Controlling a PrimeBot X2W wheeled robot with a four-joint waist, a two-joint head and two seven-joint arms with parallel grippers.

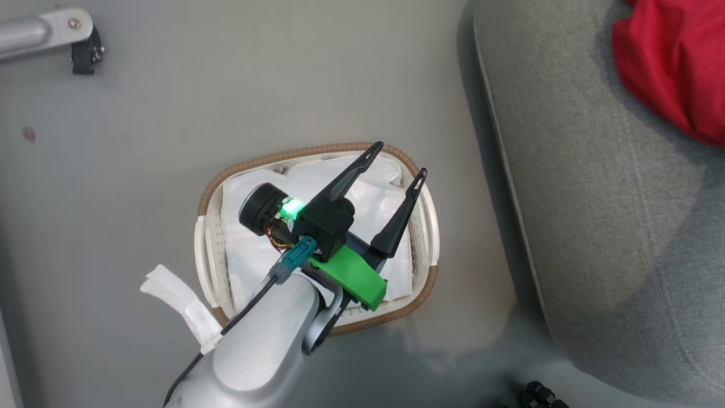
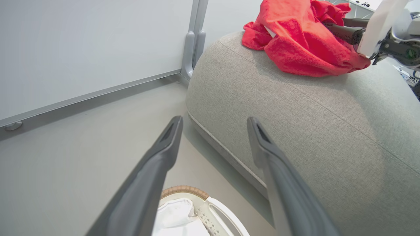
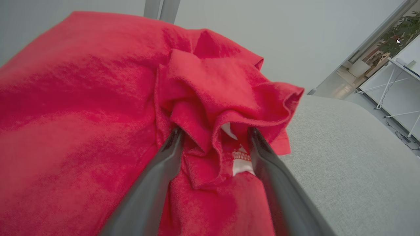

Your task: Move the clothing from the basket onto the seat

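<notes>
Red clothing [image 3: 82, 98] sits between the spread, released jaws of the right gripper [image 3: 215, 129], heaped on the grey seat [image 2: 295, 114]. Left gripper [image 1: 399, 160] jaws also released, empty, over the basket [image 1: 317, 152]. White liner [image 1: 249, 249] showing, no red visible there. Task looks essentially done.

Pale grey floor [image 1: 170, 113] marked by a small pink spot [image 1: 28, 134], white wall panel [image 2: 82, 49] held in a grey post [image 2: 193, 42], and, far off, a leafy plant [image 3: 405, 28] near a white table [image 3: 407, 95].
</notes>
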